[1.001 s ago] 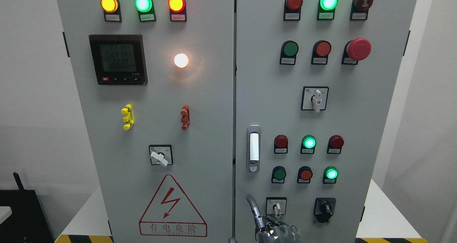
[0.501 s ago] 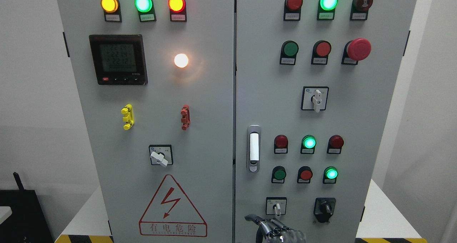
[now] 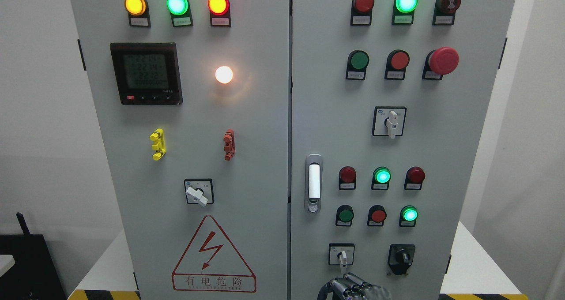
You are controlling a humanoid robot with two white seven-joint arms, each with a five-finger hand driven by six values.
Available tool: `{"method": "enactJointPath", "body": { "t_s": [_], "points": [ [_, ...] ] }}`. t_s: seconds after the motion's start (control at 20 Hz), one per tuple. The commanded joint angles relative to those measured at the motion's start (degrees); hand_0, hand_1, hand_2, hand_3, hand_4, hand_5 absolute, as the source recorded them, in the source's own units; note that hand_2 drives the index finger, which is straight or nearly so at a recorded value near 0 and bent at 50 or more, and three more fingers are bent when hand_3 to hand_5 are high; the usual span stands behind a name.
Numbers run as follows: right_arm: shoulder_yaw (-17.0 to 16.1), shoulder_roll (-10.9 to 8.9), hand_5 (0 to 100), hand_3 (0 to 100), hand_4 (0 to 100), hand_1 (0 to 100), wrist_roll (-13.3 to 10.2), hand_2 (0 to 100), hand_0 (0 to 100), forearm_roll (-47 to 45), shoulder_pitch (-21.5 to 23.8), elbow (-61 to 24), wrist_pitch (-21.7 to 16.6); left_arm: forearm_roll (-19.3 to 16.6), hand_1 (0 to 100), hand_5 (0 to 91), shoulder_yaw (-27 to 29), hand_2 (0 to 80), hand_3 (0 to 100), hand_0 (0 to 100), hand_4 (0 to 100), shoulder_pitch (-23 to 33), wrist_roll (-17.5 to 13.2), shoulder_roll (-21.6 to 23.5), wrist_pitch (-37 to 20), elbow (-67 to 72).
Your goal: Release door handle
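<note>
Grey cabinet's door handle [image 3: 314, 183] stands vertical.

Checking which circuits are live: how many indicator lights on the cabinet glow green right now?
4. One on the left door's top row; on the right door, one in the top row, one right of the handle, one below it.

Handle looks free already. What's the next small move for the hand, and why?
Probably just move the robot hand further right and rest the arm. It sits at the bottom edge, below the small selector switch, well clear of the door handle, which nothing touches. It belongs to the right arm. The right-hand door looks closed, so likely nothing more remains.
</note>
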Motion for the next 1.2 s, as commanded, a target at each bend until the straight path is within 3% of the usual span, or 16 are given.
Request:
{"method": "enactJointPath", "body": {
  "t_s": [0.0, 0.3, 0.55, 0.7, 0.85, 1.15],
  "points": [
    [-0.27, -2.96, 95, 100, 91, 0, 0.04, 100, 27, -0.84, -0.31, -0.67, 0.33, 0.01, 39, 0.0, 0.00, 0.0, 0, 12, 0, 1.76, 0.05, 0.00, -0.03, -1.76],
    [-0.27, -3.84, 96, 100, 93, 0, 0.04, 100, 27, 0.39, -0.67, -1.28, 1.38, 0.01, 39, 0.0, 0.00, 0.0, 0, 12, 0, 1.76, 0.05, 0.00, -0.03, -1.76],
    [-0.36, -4.01, 96, 100, 93, 0, 0.65, 100, 28, 5.93, -2.07, -1.28, 7.35, 0.01, 39, 0.0, 0.00, 0.0, 0, 12, 0, 1.76, 0.05, 0.00, -0.03, -1.76],
    [-0.45, -5.24, 96, 100, 94, 0, 1.00, 100, 26, 9.34, -2.95, -1.28, 9.29, 0.01, 39, 0.0, 0.00, 0.0, 0, 12, 0, 1.76, 0.05, 0.00, -0.03, -1.76],
    [-0.62, -5.60, 96, 100, 99, 0, 2.15, 100, 25, 13.13, -2.60, -2.33, 9.56, 0.01, 39, 0.0, 0.00, 0.0, 0, 12, 0, 1.76, 0.05, 0.00, -0.03, -1.76],
    [-0.89, -5.42, 97, 100, 96, 0, 2.15, 100, 24, 19.46, -1.90, -3.83, 9.64, 0.01, 39, 0.0, 0.00, 0.0, 0, 12, 0, 1.76, 0.05, 0.00, -0.03, -1.76]
  ]
}}
